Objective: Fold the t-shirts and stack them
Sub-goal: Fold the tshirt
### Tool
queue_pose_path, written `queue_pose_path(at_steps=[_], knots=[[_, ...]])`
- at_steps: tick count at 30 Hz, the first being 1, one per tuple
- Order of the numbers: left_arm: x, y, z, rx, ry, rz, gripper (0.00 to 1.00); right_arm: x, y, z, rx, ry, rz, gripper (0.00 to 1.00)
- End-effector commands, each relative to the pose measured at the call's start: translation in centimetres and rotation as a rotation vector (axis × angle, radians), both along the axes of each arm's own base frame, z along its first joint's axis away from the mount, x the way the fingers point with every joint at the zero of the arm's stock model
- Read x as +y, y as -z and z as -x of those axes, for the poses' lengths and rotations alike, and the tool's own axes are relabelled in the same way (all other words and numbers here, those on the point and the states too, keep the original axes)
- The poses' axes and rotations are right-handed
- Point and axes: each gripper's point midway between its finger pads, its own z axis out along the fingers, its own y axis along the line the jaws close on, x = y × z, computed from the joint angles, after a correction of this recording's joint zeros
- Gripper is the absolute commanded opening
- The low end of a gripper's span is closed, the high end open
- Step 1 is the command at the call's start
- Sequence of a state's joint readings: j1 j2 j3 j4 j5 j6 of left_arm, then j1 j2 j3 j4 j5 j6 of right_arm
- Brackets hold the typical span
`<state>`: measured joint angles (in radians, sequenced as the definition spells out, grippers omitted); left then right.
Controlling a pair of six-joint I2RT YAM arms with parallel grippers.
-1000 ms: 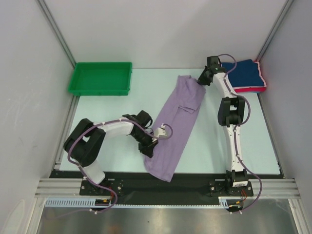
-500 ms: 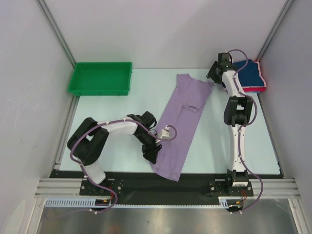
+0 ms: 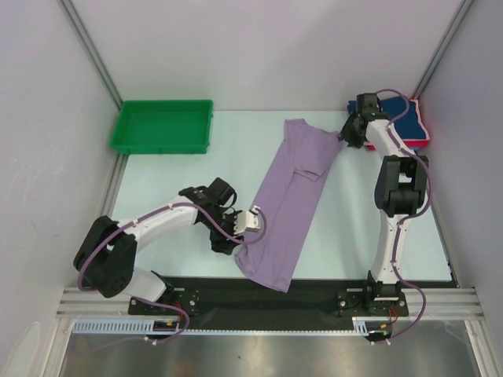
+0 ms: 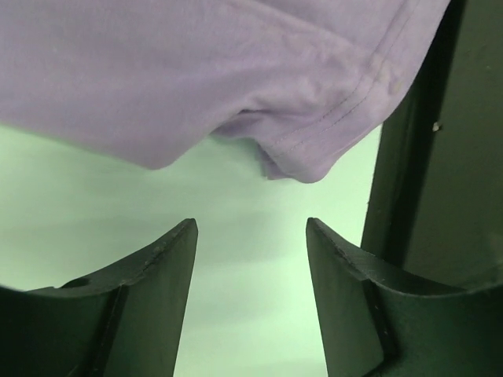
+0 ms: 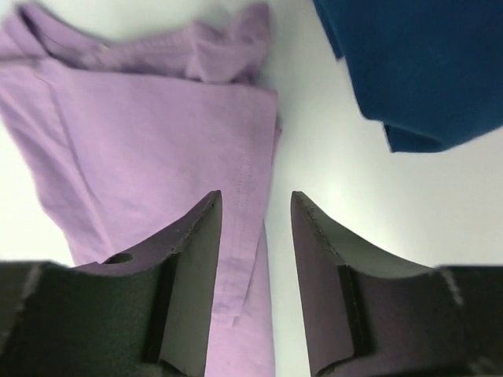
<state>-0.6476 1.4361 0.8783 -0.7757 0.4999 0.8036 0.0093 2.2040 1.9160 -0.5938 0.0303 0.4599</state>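
- The lavender t-shirt (image 3: 289,206) lies on the counter (image 3: 189,177) as a long narrow strip. It runs on a slant from the far right-of-centre down to the near edge, where its end laps onto the black rail (image 3: 314,289).
- A sleeve is folded over on top of it toward the far end, and the collar end is rumpled.
- The left arm (image 3: 157,220) reaches across low, with the left jaws at the strip's near left edge.
- From the left wrist view the left jaws stand well apart with only bare counter between them. The stitched hem of the lavender cloth sits just past their tips.
- The right arm (image 3: 401,188) stretches to the far right, with the right jaws beside the shirt's far corner.
- The right jaws are parted and grip nothing. In the right wrist view, the lavender shirt's edge and bare counter show in the gap between them.
- The navy t-shirt (image 3: 409,119) sits folded in the far right corner, on top of the pink-red t-shirt (image 3: 423,142), which shows only as a rim beneath it.
- A green tray (image 3: 163,126) sits at the far left, well apart from the shirts.
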Motion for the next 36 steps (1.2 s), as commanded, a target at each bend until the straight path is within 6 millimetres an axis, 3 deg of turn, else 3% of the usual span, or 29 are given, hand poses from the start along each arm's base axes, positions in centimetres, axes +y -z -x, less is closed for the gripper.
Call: queue_pose_path(at_steps=[1,5,7,11,12,13,15,16,17,18,19,20,25,27,30,31,32,33,36], knots=[[-0.1,0.2,-1.5,-0.106,0.032,-0.02,0.63,1.3,2.8,-0.2,0.032,-0.017,-0.08,0.45],[-0.8,-0.4,-0.3,-0.078,0.038,-0.005,0.67,1.6,5.3,-0.8,0.078,-0.018,-0.096,0.43],[-1.0,-1.7,0.0,-0.081,0.033,0.001,0.68,1.7,7.1,-0.7,0.112,-0.018,-0.102,0.38],[-1.0,-3.0,0.5,-0.102,0.055,0.018,0.69,2.3,8.3,-1.8,0.113,-0.042,-0.128,0.1],[-0.7,-2.8,0.7,-0.094,0.056,0.007,0.69,2.7,6.9,-3.2,0.068,-0.054,-0.141,0.06],[-0.6,-2.7,0.9,-0.096,0.061,0.002,0.7,3.0,8.1,-3.5,0.079,-0.064,-0.159,0.01],[-0.2,-2.0,1.3,-0.098,0.083,-0.013,0.69,3.7,7.4,-5.0,0.05,-0.083,-0.196,0.0],[-0.2,-1.8,1.3,-0.111,0.092,-0.027,0.7,3.9,5.2,-6.8,-0.005,-0.085,-0.207,0.0],[-0.3,-1.5,1.4,-0.11,0.1,-0.035,0.7,4.1,7.0,-7.2,0.016,-0.078,-0.223,0.0],[-0.7,-1.6,1.2,-0.124,0.104,-0.03,0.7,4.3,6.9,-7.9,0.004,-0.073,-0.236,0.0],[-1.0,-1.5,1.2,-0.134,0.116,-0.032,0.7,4.5,4.8,-9.6,-0.067,-0.06,-0.265,0.0],[-1.4,-1.4,1.1,-0.128,0.111,-0.032,0.7,4.8,5.0,-10.0,-0.079,-0.052,-0.286,0.0],[-4.5,-2.3,-0.2,-0.163,0.12,0.014,0.7,5.8,1.8,-12.5,-0.215,-0.028,-0.33,0.0],[-5.5,-2.4,-0.7,-0.17,0.122,0.018,0.7,5.7,0.6,-12.7,-0.235,-0.034,-0.319,0.14],[-6.2,-2.4,-0.9,-0.202,0.153,0.01,0.7,3.9,-0.1,-11.4,-0.202,-0.02,-0.253,0.33],[-6.3,-2.3,-0.5,-0.209,0.174,0.002,0.7,3.6,-2.3,-10.7,-0.214,-0.019,-0.227,0.37],[-6.2,-2.0,-0.3,-0.218,0.198,-0.006,0.71,0.7,-3.4,-10.4,-0.226,0.031,-0.188,0.47],[-5.9,-1.4,0.3,-0.213,0.221,-0.023,0.71,-0.5,-4.1,-9.2,-0.219,0.05,-0.162,0.51],[-5.2,0.1,1.4,-0.207,0.267,-0.052,0.72,-0.8,-4.9,-7.5,-0.209,0.047,-0.15,0.56]])
